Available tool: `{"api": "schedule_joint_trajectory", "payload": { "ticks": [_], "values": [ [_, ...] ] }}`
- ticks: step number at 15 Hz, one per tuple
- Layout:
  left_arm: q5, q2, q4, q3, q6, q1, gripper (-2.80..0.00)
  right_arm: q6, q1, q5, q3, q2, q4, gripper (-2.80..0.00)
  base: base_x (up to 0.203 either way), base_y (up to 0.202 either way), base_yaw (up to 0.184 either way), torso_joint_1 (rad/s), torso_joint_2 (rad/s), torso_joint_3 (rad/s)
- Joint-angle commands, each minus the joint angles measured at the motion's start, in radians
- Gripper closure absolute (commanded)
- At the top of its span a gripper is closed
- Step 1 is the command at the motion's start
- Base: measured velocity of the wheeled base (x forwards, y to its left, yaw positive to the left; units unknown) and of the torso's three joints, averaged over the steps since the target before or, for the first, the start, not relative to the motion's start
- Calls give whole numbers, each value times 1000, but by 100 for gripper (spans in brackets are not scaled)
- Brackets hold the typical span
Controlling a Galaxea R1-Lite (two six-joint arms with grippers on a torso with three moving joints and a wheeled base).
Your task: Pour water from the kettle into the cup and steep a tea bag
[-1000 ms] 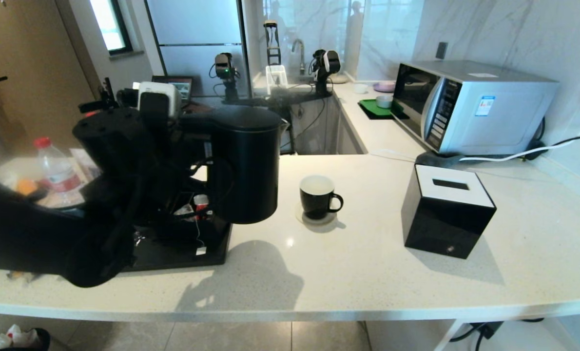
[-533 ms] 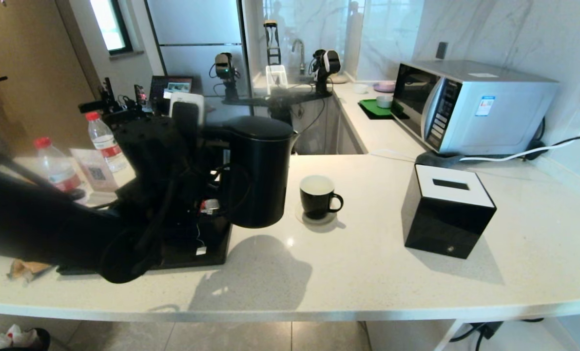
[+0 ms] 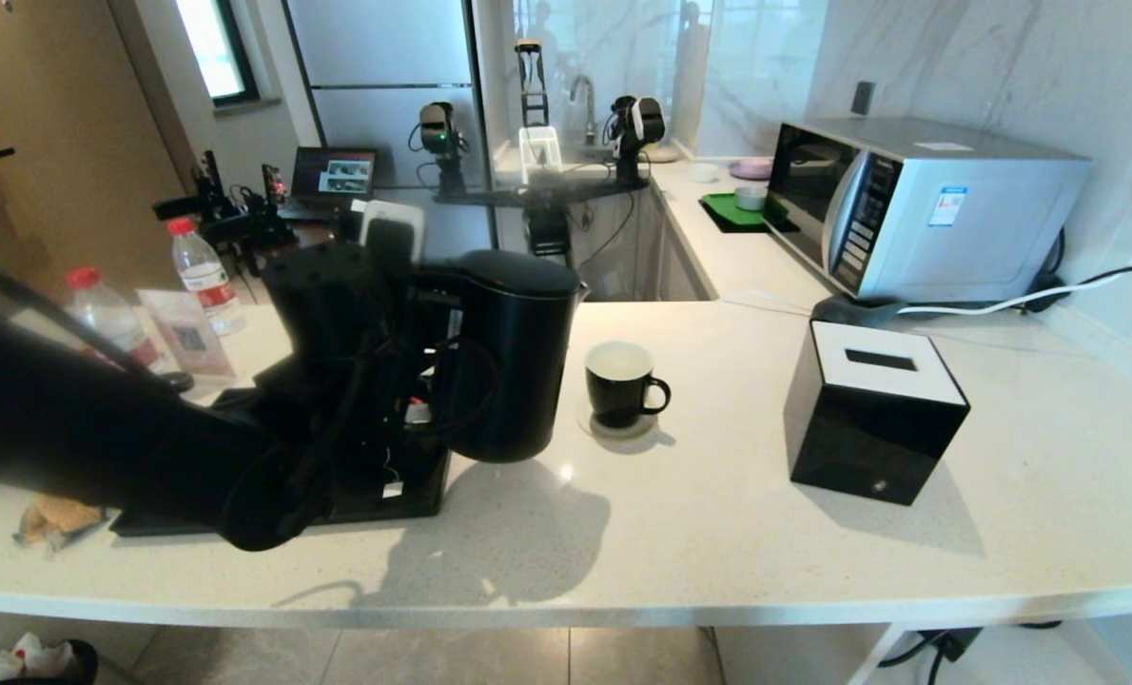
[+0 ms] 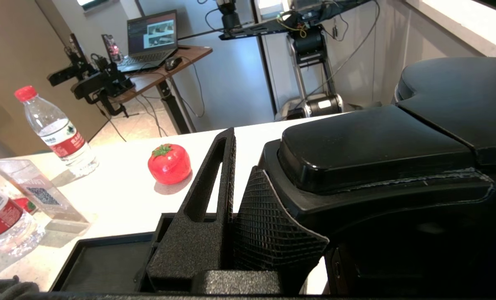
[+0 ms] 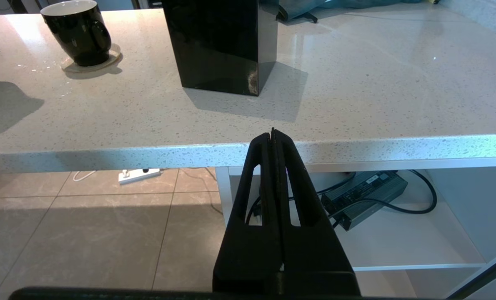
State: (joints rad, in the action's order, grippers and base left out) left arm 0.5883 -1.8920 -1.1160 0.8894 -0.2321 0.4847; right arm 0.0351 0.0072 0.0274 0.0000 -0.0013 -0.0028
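The right gripper [image 5: 273,137] was held pinched together at the counter's front edge [image 5: 148,156], near the tissue box [image 3: 870,419]. Bare counter lay left of that box. Beyond, the cup [image 3: 620,383] stood; the left gripper [image 4: 231,183] clenched the kettle [image 3: 509,352] just left of it.

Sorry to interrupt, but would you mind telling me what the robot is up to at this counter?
The left pincer is clamped on the handle of the black kettle, holding it upright above the counter, just left of the black mug on its coaster. Nothing is pouring yet. The right pincer is shut and idle at the counter's front edge.
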Motion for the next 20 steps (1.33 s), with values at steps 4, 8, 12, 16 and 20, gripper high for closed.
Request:
{"api": "schedule_joint_trajectory", "payload": {
  "ticks": [4,8,12,16,20],
  "values": [
    [4,-9,0,-1,-1,-3,0,0,0,0,0,1,0,0,0,0,0,0,0,0],
    [5,-9,-5,-1,-3,-5,0,0,0,0,0,1,0,0,0,0,0,0,0,0],
    [4,-2,22,-1,-3,-3,0,0,0,0,0,1,0,0,0,0,0,0,0,0],
    [4,-7,34,23,-21,-5,0,0,0,0,0,1,0,0,0,0,0,0,0,0],
    [2,-9,90,46,-23,-2,0,0,0,0,0,1,0,0,0,0,0,0,0,0]
  ]
}}
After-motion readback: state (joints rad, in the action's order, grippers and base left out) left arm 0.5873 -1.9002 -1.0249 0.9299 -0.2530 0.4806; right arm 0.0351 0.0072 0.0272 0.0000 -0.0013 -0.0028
